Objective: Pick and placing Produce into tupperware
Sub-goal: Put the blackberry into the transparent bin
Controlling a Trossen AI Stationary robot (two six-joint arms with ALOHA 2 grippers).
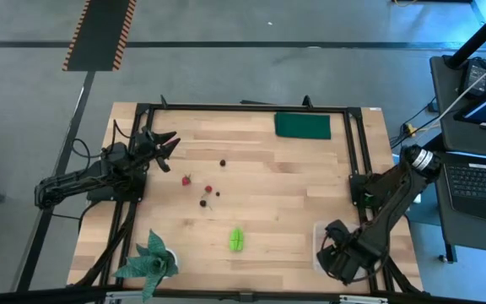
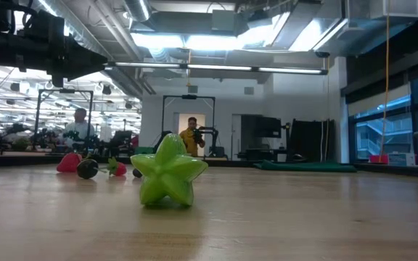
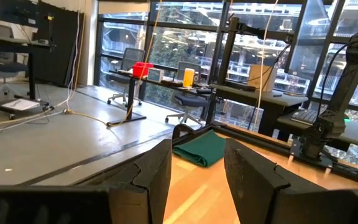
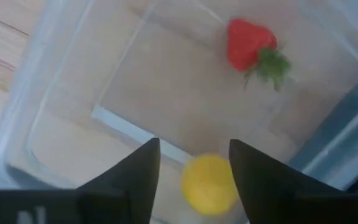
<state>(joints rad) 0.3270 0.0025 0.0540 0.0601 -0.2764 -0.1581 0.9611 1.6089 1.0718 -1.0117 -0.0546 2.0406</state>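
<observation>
The right tool [image 4: 188,174] hangs directly over the tupperware [image 4: 23,112] at the lower right of the high view. Its two fingers stand spread with open space between them, and nothing is pinched. Below that gap a yellow lemon-like fruit [image 4: 209,183] lies on the floor of the box, apart from both fingers. A strawberry [image 4: 248,45] lies in the same box, toward the upper right of the right wrist view, red body up-left and green leaves down-right, so its long axis runs diagonally.

The left tool [image 1: 165,145] waits at the upper left of the high view, raised above the bench edge. Its fingers [image 3: 154,174] stand apart with nothing between them, aimed across the bench toward the flat green rectangle [image 1: 302,125].

Judged progress: two pieces are in the box; the task is partly done. Still out on the bench [image 1: 277,194]:
- the green ridged fruit [image 1: 237,239], lower centre of the high view, long axis running roughly top to bottom of that frame; end-on in the low view it shows a star outline;
- a small cluster of red and dark berries [image 1: 205,196] left of centre, too small to give an axis.

The potted plant [image 1: 152,262] stands at lower left.
</observation>
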